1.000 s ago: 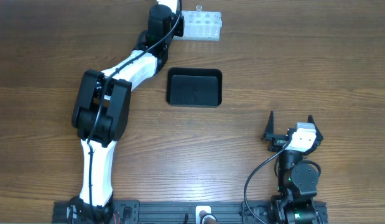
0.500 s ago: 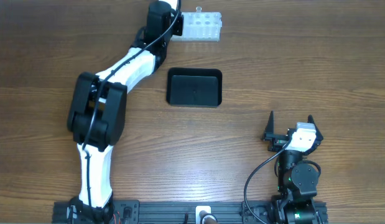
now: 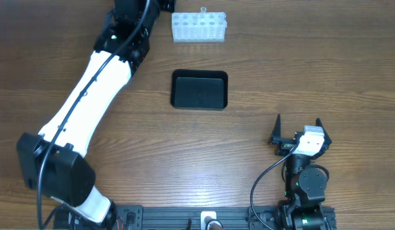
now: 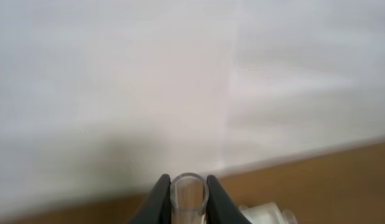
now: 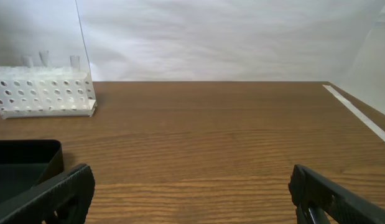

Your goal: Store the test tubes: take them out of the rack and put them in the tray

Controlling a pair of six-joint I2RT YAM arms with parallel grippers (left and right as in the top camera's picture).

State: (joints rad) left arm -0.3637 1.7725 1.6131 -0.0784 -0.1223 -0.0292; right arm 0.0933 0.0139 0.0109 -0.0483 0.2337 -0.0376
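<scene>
Left gripper [image 4: 188, 200] shut tight on tube [image 4: 189, 186]. Risen off rack [image 3: 199, 28] within last second; extraction done. Rack beside gripper, tray [image 3: 199, 90] in front of it, next stop. Right gripper [image 3: 298, 130] wide open, empty.

I have the rack [image 3: 199, 27] at the table's [image 3: 312, 64] far edge, tubes [image 5: 74, 62] standing in it; the tray [image 3: 200, 90] lies in front of it, apart, nearer the arms' bases.
</scene>
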